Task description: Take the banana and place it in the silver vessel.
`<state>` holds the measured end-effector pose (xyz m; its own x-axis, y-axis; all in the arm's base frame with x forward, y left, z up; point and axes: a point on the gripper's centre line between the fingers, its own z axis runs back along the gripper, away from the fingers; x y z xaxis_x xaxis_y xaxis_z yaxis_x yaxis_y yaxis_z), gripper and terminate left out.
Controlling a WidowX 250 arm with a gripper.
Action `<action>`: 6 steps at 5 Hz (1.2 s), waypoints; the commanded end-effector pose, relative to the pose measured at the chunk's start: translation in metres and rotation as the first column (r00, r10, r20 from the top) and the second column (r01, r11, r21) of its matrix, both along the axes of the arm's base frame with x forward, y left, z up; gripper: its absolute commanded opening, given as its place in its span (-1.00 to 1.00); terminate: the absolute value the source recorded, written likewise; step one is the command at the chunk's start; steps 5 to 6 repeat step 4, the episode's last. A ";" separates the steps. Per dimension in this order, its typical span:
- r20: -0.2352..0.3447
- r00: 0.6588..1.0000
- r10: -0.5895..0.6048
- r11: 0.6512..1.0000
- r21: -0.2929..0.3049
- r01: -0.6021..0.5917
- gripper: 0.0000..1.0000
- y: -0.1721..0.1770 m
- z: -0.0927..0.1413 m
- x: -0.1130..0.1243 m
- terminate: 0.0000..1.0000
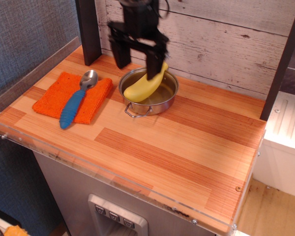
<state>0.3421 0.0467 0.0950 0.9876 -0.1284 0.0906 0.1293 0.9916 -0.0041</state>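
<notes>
The pale yellow banana (pixel 143 86) lies inside the silver vessel (pixel 148 92), a shiny round pot with a wire loop handle at its front. The banana's far end leans on the pot's back rim. My gripper (pixel 137 61) hangs above the back of the pot, blurred by motion, with its two black fingers (pixel 122 55) spread wide and nothing between them. It is clear of the banana.
An orange cloth (pixel 73 97) lies left of the pot with a silver spoon with a blue handle (pixel 76 100) on it. A dark post (pixel 88 30) stands at the back left. A white plank wall (pixel 221 39) runs behind. The wooden table (pixel 177 147) extends to the right and front.
</notes>
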 end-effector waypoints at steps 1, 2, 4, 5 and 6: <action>0.058 0.997 0.046 0.999 0.021 -0.047 1.00 0.022 0.025 -0.036 -1.00; 0.058 0.996 0.070 0.997 0.023 -0.072 1.00 0.029 0.019 -0.049 -1.00; 0.012 1.000 0.022 1.000 0.009 -0.022 1.00 0.033 0.019 -0.053 1.00; 0.012 1.000 0.022 1.000 0.009 -0.022 1.00 0.033 0.019 -0.053 1.00; 0.012 1.000 0.022 1.000 0.009 -0.022 1.00 0.033 0.019 -0.053 1.00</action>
